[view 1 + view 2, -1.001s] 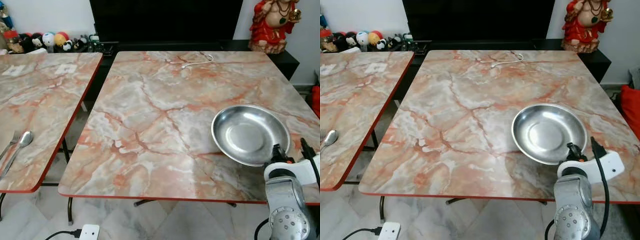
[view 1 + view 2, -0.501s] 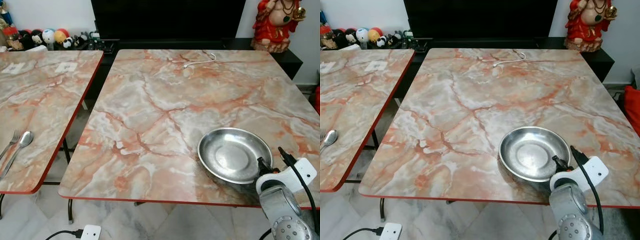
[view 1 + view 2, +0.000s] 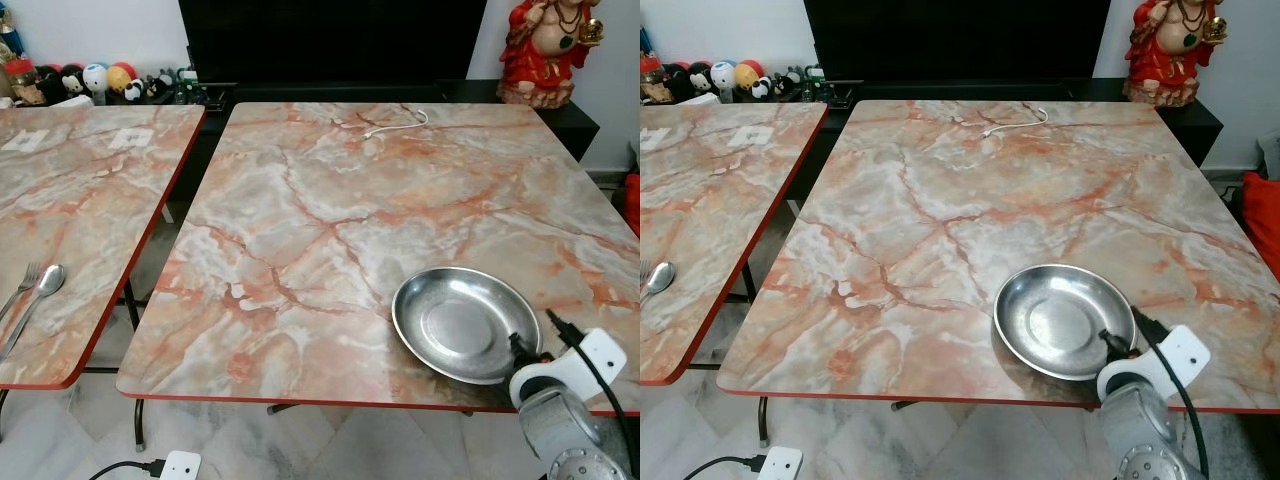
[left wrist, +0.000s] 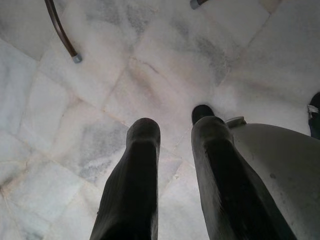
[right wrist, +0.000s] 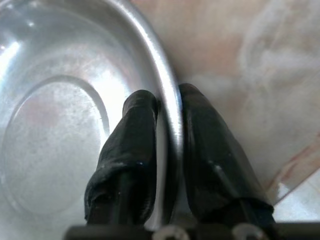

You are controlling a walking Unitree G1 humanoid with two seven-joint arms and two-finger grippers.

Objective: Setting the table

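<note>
While my right gripper (image 5: 167, 107) pinches the rim of the steel plate (image 3: 455, 320), one finger inside and one outside, the plate lies near the middle of the marble table's front edge. My left gripper (image 4: 172, 132) hangs over the floor (image 4: 100, 75), fingers slightly apart, holding nothing. On the side table (image 3: 90, 200), a spoon (image 3: 45, 283) and fork (image 3: 24, 280) lie together.

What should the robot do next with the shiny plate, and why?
Probably open the right gripper and let go. The metal plate looks to be lying on the marble table near its front edge, and the fingers pinch its rim, one inside, one outside. Then it could fetch the spoon.
</note>
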